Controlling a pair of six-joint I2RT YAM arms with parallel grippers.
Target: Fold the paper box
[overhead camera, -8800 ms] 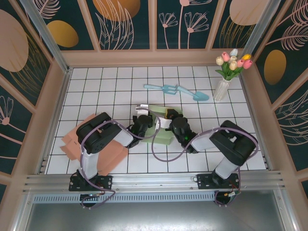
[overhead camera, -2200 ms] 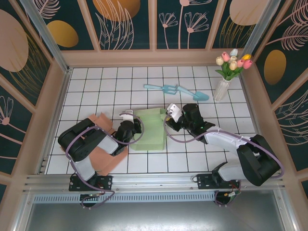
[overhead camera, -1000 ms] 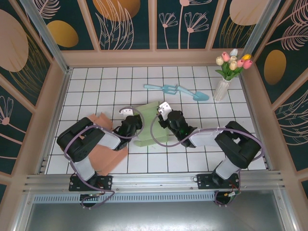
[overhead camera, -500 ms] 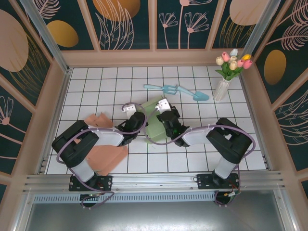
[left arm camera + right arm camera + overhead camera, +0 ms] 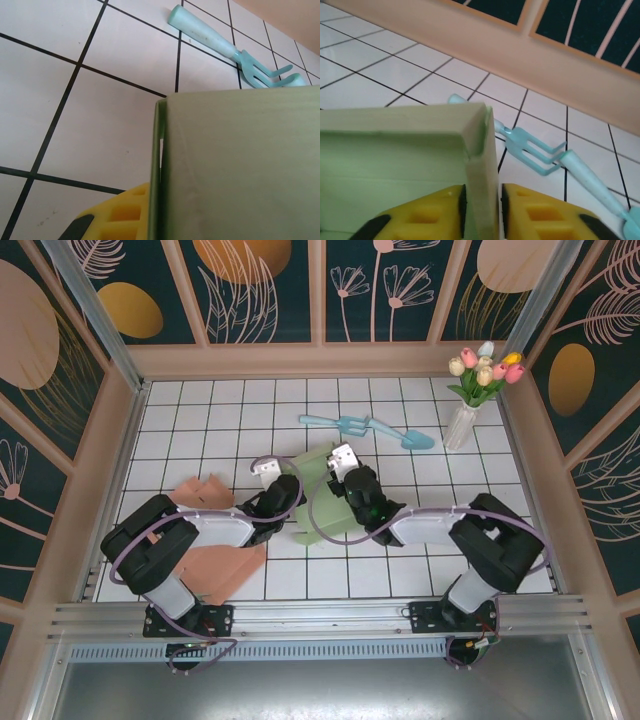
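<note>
Paper box sits mid-table, skewed to the tiles. My left gripper is on its 9 o'clock wall and my right gripper on the 1 o'clock corner. The idea is one arm anchors a side while the other stands the next wall up to crease the corner.

The left jaws are closed on the wall. Its wrist cam shows one yellow finger tight against the green panel. On the right, the pads straddle the wall from both sides, but the jaws are opening.

A couple of seconds ago the box lay square and the right gripper stood off its 3 o'clock edge. Now it's on the wall, and the box has twisted round. The garden fork at 12 o'clock hasn't budged.
</note>
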